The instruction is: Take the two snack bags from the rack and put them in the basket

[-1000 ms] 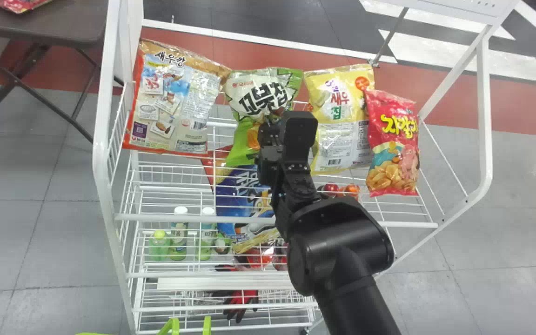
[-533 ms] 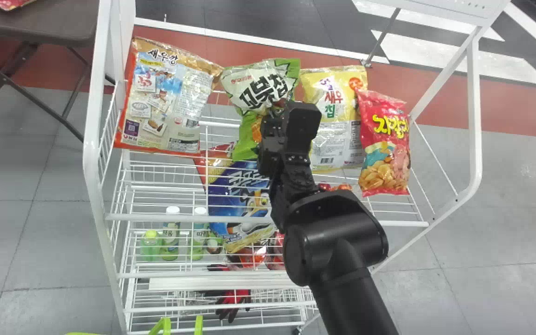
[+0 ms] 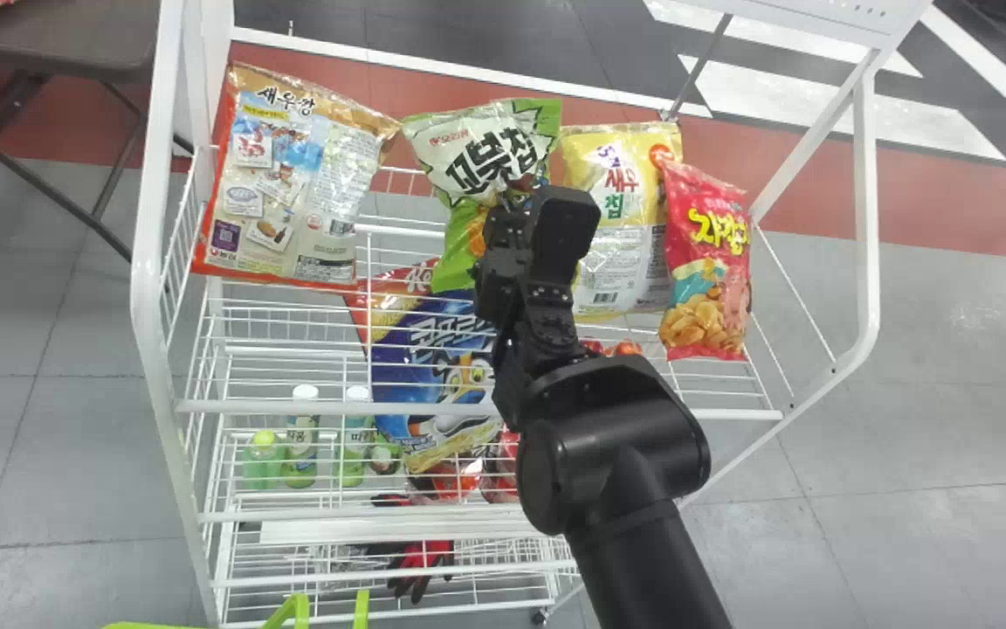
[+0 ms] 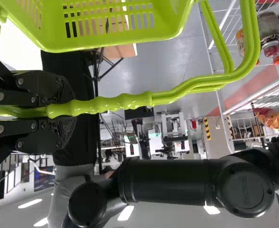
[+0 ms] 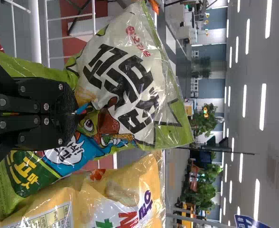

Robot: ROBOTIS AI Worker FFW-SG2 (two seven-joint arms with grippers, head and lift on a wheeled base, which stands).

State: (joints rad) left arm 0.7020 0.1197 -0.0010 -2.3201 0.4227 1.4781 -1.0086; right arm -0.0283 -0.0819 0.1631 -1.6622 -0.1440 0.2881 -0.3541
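Pinched almost flat together at the right gripper (image 5: 74, 114), with the middle of a glossy green-and-white plastic snack bag (image 5: 125, 76) caught between the fingers. Closed likewise at the left gripper (image 4: 66, 110), around the knobbly handle (image 4: 123, 102) of a bright green slotted plastic basket (image 4: 106, 38), low at the near left of the scene. Seems to be the taking step, with a grip secured and the bag to be brought out of the white wire rack (image 3: 147, 262). Cannot tell from here whether its bottom end is clear of the wires, nor whether anything lies in the basket. Set at the far side of the rack, between a large orange-edged silvery bag (image 3: 280, 183) to the left and a plump yellow bag (image 3: 612, 271) to the right, with a slim red bag (image 3: 708, 262) farther right. Calls next for a straight lift above both neighbours, then a swing to the near left and a lowering over the basket before letting go. Should be done gently, as slick film could slip or drag the yellow bag along. Would then leave, by this judgement, the other bag to fetch, unless already in the basket.
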